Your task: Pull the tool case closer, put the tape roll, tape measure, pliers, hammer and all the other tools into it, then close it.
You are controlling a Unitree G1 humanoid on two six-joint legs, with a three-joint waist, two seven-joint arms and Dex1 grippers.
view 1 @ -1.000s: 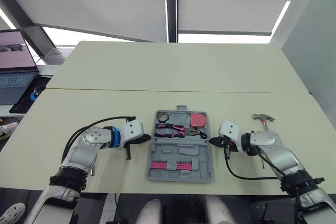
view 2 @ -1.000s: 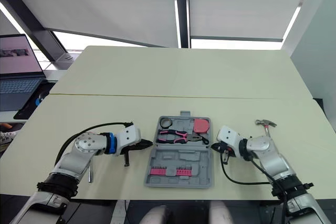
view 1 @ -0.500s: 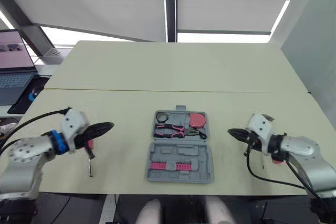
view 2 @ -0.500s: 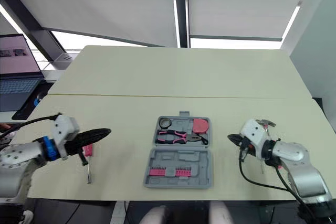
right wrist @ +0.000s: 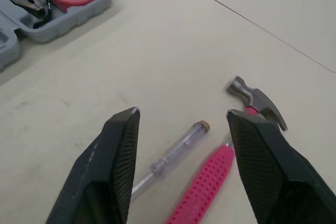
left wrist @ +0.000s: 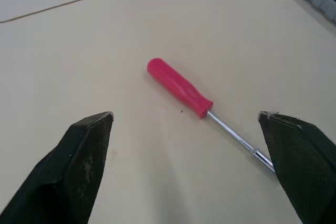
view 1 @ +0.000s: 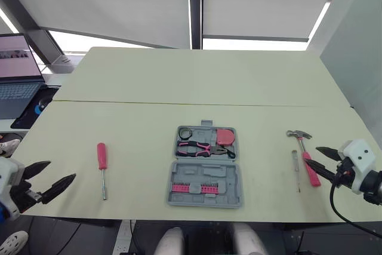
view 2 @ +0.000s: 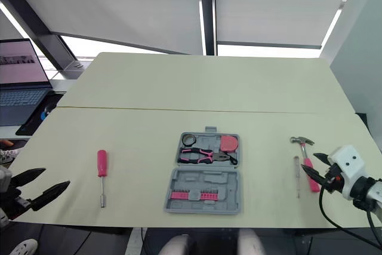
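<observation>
While the left claw (view 1: 61, 169) and right claw (right wrist: 184, 113) hang spread, the hammer (right wrist: 210, 184) lies just ahead of the right — rigid, head-heavy I'd judge, best pinched on its ribbed handle.

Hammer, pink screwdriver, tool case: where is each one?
Hammer (view 1: 310, 169): left eye view, on its pink handle.
Pink screwdriver (view 1: 101, 155): left eye view, on its pink handle.
Tool case (view 1: 204, 199): left eye view, on its grey front edge.

The left claw (view 1: 61, 169) and right claw (view 1: 311, 154) swung outward from the tool case (view 1: 238, 178).
</observation>
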